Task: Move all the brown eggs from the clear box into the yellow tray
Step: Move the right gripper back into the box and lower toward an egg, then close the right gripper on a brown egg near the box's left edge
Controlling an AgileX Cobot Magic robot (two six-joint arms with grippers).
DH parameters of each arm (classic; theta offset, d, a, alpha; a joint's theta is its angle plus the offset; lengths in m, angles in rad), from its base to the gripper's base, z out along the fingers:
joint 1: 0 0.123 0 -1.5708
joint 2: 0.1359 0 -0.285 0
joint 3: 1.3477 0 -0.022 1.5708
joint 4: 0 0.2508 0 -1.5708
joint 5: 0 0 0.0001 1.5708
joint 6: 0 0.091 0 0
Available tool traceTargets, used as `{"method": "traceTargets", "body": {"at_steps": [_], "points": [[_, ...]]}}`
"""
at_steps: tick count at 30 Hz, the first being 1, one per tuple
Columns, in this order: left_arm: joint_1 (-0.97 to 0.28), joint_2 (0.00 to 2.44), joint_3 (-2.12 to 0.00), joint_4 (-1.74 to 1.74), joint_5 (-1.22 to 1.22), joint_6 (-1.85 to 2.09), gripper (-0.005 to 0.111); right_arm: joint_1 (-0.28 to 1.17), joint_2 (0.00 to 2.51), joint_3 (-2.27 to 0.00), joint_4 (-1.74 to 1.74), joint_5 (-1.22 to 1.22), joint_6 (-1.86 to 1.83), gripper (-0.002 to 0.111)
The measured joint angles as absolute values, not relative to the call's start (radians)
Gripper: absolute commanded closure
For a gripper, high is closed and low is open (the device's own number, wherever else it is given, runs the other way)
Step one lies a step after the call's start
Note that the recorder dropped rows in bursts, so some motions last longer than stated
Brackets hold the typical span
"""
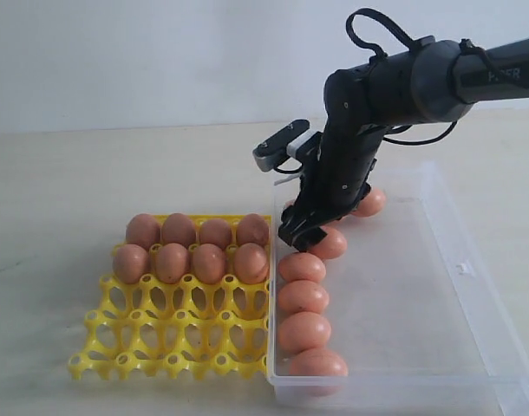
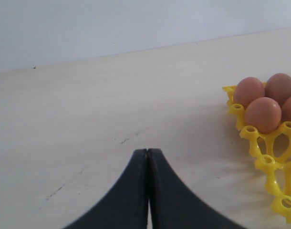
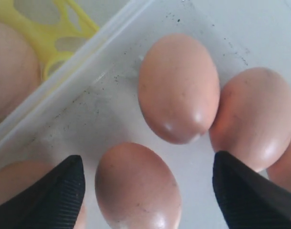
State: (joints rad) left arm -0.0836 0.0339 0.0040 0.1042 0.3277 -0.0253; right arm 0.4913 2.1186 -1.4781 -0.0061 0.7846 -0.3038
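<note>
While the left tool [image 2: 148, 152] is sitting pinched tight above the bare worktop [image 1: 56, 191], just off a corner of the yellow tray [image 1: 188, 282], the right tool [image 1: 299, 238] is hanging down inside the clear box [image 1: 473, 260]. Its fingers [image 3: 250, 191] are spread wide, with one of the brown eggs [image 3: 136, 186] lying between them and neither finger touching it. More eggs are lining up along the box wall nearest the tray. Eight others are sitting in the tray's two far rows.
</note>
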Motion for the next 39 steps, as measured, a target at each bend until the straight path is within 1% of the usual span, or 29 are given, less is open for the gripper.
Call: {"method": "traceTargets", "body": {"at_steps": [12, 21, 23, 26, 28, 34, 36, 37, 39], "points": [[-0.084, 0.034, 0.004, 0.104, 0.328, -0.025, 0.107, 0.508, 2.125, -1.46, -0.01, 0.741, -0.327, 0.037], [-0.084, 0.034, 0.004, 0.104, 0.328, -0.025, 0.107, 0.52, 2.138, -1.457, -0.008, 0.749, -0.329, 0.039], [-0.084, 0.034, 0.004, 0.104, 0.328, -0.025, 0.107, 0.52, 2.138, -1.451, -0.006, 0.745, -0.329, 0.043], [-0.084, 0.034, 0.004, 0.104, 0.328, -0.025, 0.107, 0.52, 2.138, -1.435, -0.006, 0.736, -0.329, 0.053], [-0.084, 0.034, 0.004, 0.104, 0.328, -0.025, 0.107, 0.52, 2.138, -1.424, -0.006, 0.735, -0.329, 0.058], [-0.084, 0.034, 0.004, 0.104, 0.328, -0.025, 0.107, 0.52, 2.145, -1.42, 0.0, 0.737, -0.329, 0.058], [-0.084, 0.034, 0.004, 0.104, 0.328, -0.025, 0.107, 0.52, 2.145, -1.42, 0.0, 0.737, -0.329, 0.061], [-0.084, 0.034, 0.004, 0.104, 0.328, -0.025, 0.107, 0.52, 2.145, -1.419, 0.0, 0.737, -0.329, 0.064], [-0.084, 0.034, 0.004, 0.104, 0.328, -0.025, 0.107, 0.52, 2.145, -1.419, 0.0, 0.737, -0.329, 0.079]]}}
